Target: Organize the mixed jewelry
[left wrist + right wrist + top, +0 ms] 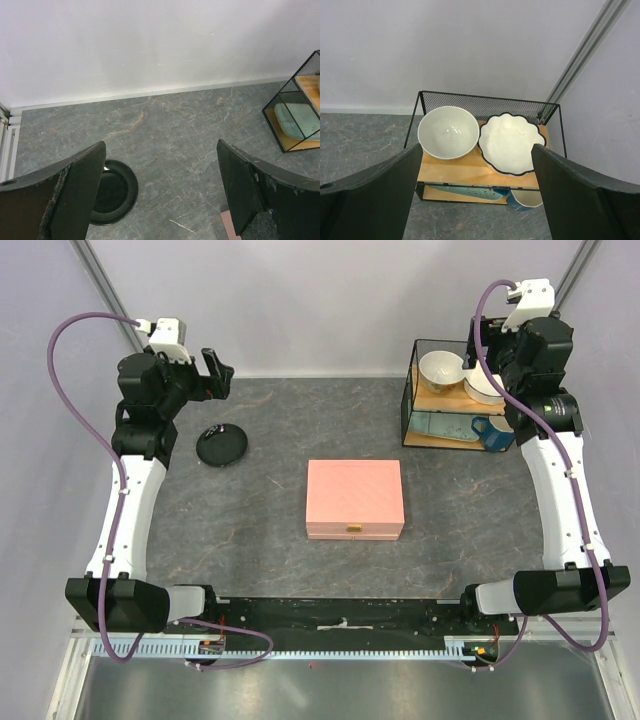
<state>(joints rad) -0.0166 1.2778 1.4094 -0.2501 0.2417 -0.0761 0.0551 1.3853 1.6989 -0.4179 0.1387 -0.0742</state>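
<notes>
The black round dish (222, 447) lies at the far left of the table, and a tiny pale speck of the mixed jewelry (212, 430) shows at its far rim. In the left wrist view the dish (116, 192) is partly behind my left finger; only a small bright glint shows in it. The closed pink box (355, 499) sits mid-table. My left gripper (217, 373) is open and empty, held above the table behind the dish (162, 195). My right gripper (475, 200) is open and empty, raised in front of the wire rack.
A black wire rack (412, 390) at the far right holds a white bowl (448, 132), a scalloped white dish (511, 143), a blue cup (525, 200) and a pale blue plate. The back wall runs close behind. A corner of the pink box (227, 222) shows by my left gripper's right finger.
</notes>
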